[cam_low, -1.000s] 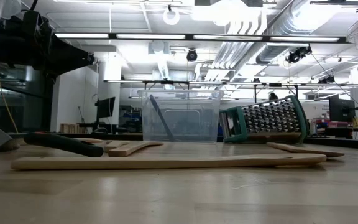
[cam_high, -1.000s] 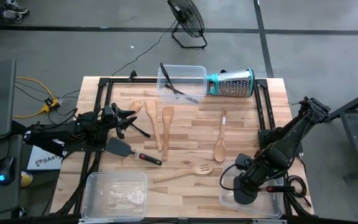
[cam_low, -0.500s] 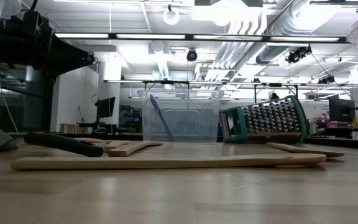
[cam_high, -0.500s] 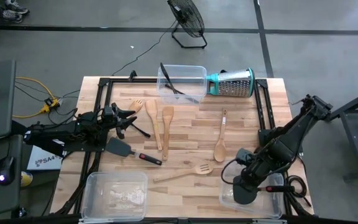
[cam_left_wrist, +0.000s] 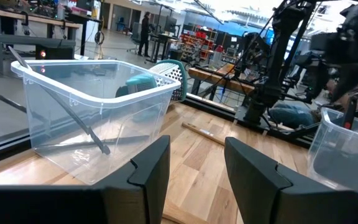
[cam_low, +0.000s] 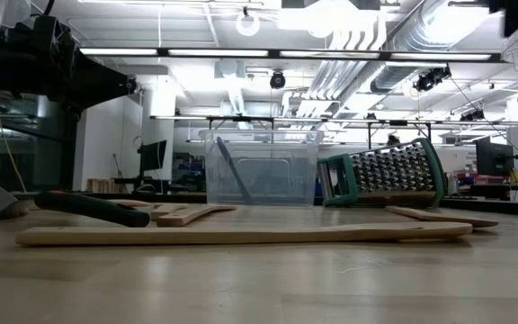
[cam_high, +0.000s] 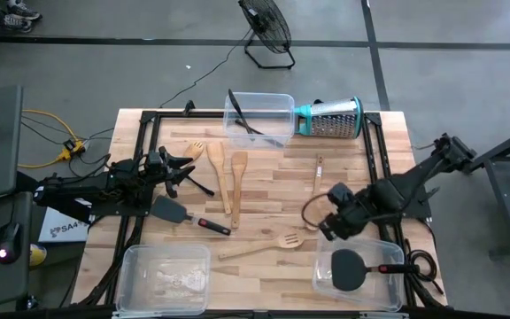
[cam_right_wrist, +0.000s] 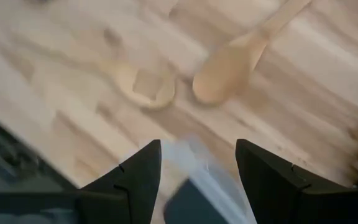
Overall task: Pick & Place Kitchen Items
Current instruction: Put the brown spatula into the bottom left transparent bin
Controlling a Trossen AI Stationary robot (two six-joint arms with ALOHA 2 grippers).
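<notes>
My right gripper (cam_high: 324, 225) is open and empty, above the table between the near-right clear bin (cam_high: 388, 297) and the bowl of a wooden spoon (cam_high: 313, 206); its wrist view (cam_right_wrist: 197, 168) shows that bowl (cam_right_wrist: 229, 78) and a wooden slotted spoon's head (cam_right_wrist: 143, 84) below. A black spatula with a red handle (cam_high: 351, 269) lies in the near-right bin. My left gripper (cam_high: 187, 168) is open and empty at the table's left, beside a wooden fork (cam_high: 197, 151), two wooden spatulas (cam_high: 216, 167) and a black spatula with a red-black handle (cam_high: 184, 214). The slotted spoon (cam_high: 262, 247) lies flat near the front.
A clear bin (cam_high: 258, 118) at the far edge holds thin black tools (cam_left_wrist: 73, 109); a steel cone grater with a teal rim (cam_high: 330, 118) lies on its side next to it. Another clear bin (cam_high: 165, 276) stands at the near left. Black frame rails (cam_high: 372, 168) run along the table's sides.
My right gripper has come up out of the near-right bin and gone toward the table's far side, to the wooden spoon's bowl. The black spatula now lies uncovered in that bin.
</notes>
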